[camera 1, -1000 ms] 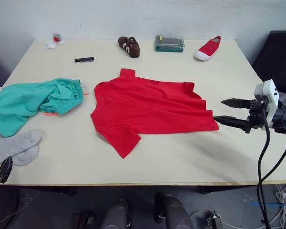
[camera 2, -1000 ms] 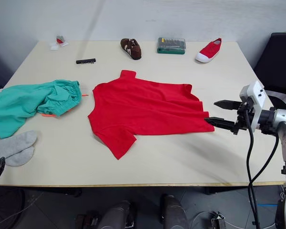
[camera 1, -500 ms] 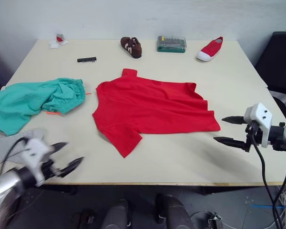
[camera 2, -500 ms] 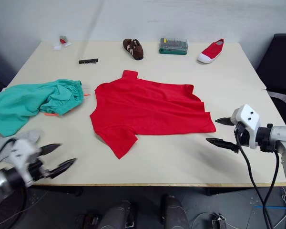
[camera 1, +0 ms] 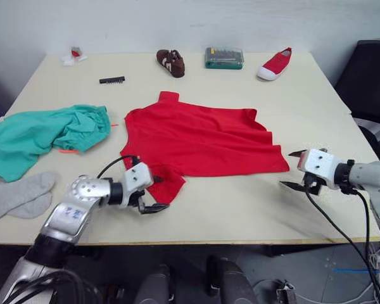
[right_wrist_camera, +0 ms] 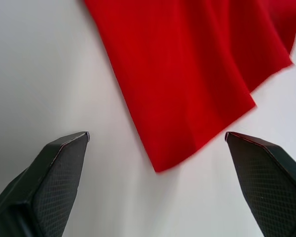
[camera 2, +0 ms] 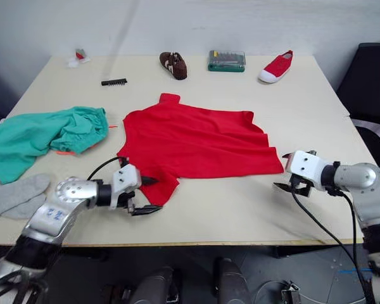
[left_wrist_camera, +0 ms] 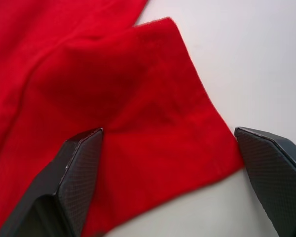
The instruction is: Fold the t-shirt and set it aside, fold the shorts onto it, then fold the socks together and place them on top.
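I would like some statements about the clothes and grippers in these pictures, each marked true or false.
1. The t-shirt lies spread open on the table. True.
2. The left gripper is shut on the shorts. False: it is open, astride a t-shirt sleeve.
3. The right gripper is open near the t-shirt's hem corner. True.
4. The socks rest on the t-shirt. False: they lie on the table, near the shorts.
5. The shorts are neatly folded. False: they lie crumpled.

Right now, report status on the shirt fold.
Left gripper open, straddling the t-shirt sleeve edge. Right gripper open, short of the hem corner. Shirt flat, unfolded. Shorts and socks lie apart at the left; nothing in the way.
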### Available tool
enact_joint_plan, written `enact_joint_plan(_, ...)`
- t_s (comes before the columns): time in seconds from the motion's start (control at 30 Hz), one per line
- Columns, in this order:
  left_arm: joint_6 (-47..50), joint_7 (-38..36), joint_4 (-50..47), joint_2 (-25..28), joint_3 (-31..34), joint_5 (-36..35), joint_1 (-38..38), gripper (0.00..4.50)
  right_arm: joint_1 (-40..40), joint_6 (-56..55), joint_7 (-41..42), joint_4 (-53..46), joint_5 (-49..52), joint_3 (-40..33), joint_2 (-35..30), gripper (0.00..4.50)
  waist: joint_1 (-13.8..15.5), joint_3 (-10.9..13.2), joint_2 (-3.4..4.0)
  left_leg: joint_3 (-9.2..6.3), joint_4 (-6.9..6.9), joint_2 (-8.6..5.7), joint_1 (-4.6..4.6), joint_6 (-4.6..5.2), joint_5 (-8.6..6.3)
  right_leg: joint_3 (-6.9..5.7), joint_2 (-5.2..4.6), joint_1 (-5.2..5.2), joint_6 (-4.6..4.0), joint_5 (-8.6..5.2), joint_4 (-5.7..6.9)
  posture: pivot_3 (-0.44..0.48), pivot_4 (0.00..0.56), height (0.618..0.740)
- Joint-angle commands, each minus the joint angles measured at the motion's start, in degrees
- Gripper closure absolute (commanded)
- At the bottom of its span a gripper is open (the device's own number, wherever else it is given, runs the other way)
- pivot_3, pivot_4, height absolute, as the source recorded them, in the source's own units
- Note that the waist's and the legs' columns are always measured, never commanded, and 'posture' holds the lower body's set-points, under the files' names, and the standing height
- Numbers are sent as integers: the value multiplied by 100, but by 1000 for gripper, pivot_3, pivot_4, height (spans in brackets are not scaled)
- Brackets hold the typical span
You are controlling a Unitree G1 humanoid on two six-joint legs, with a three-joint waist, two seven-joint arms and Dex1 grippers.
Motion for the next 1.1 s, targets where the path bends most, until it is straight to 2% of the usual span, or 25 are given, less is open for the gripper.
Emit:
enact_joint_plan(0.03,-221,-243,243,-15,-209,262,-183,29,-259,-265,-159,372,-232,133,80,0,-4,0,0,0,0,0,1,-1,1,1,-1,0,0,0,0,0,150,740)
enact_joint_plan(0.23,-249,-424,533,-94,-450,564,-278,29,-337,-92,-135,421,-428,303,70,0,0,-2,-1,-2,2,0,25,2,0,0,-5,29,0,0,0,0,150,740)
enact_joint_plan(0.3,-328,-403,631,-83,-418,624,-249,441,-331,28,-72,410,-437,331,65,383,-6,-2,0,-7,-11,1,82,18,-17,-3,-5,92,-1,-1,-23,0,150,740)
enact_joint_plan(0.47,-375,-565,740,17,-365,603,-240,1822,-341,189,-153,394,-578,426,44,1866,-2,-3,-1,-11,-11,4,92,17,-21,-1,-11,102,-2,-1,-25,0,150,740)
enact_joint_plan(0.7,-317,-806,872,183,-167,489,-310,3900,-364,143,-260,445,-689,473,84,4309,-6,-3,0,-12,-10,4,94,12,-18,-1,-12,100,-3,-2,-16,0,150,740)
enact_joint_plan(0.73,-282,-878,852,236,-129,444,-272,4218,-355,125,-271,446,-691,483,84,4500,-18,-3,0,-12,-10,4,93,12,-17,-2,-12,98,-4,-3,-16,0,150,740)
enact_joint_plan(0.77,-261,-956,820,296,-88,392,-221,4473,-344,101,-284,445,-684,494,83,4500,-29,-4,2,-12,-11,4,92,12,-17,-1,-12,95,-5,-3,-15,0,150,740)
enact_joint_plan(0.93,-91,-1436,652,680,180,66,30,4473,-191,-9,-92,255,-549,529,21,4500,-52,-4,2,-11,-18,5,92,7,-18,-3,-12,88,-14,-9,-10,0,150,740)
enact_joint_plan(1.1,395,-2166,210,1234,539,-615,386,4473,268,35,277,-461,-197,339,-212,4500,-48,-4,2,-15,-24,7,86,3,-23,-7,-12,82,-22,-17,-10,0,150,740)
